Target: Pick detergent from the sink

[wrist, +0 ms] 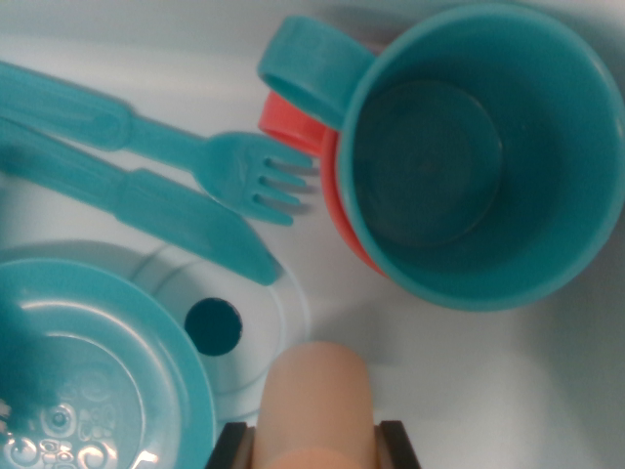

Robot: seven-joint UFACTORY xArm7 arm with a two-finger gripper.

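Peach detergent bottle (314,405) clamped between the gripper (315,447) jaws, drain hole (213,325) just beside it, teal cup (476,156) above it, fork (146,139) and knife (137,198) beyond the drain hole.

White sink (469,391) with teal fork (146,142), knife (146,200), plate (98,371), cups (469,156).

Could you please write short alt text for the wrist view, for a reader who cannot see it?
A peach-coloured detergent bottle sits between the dark gripper fingers at the bottom edge, over a white sink. Around it lie a teal cup nested in a red cup, a teal fork, knife and plate.
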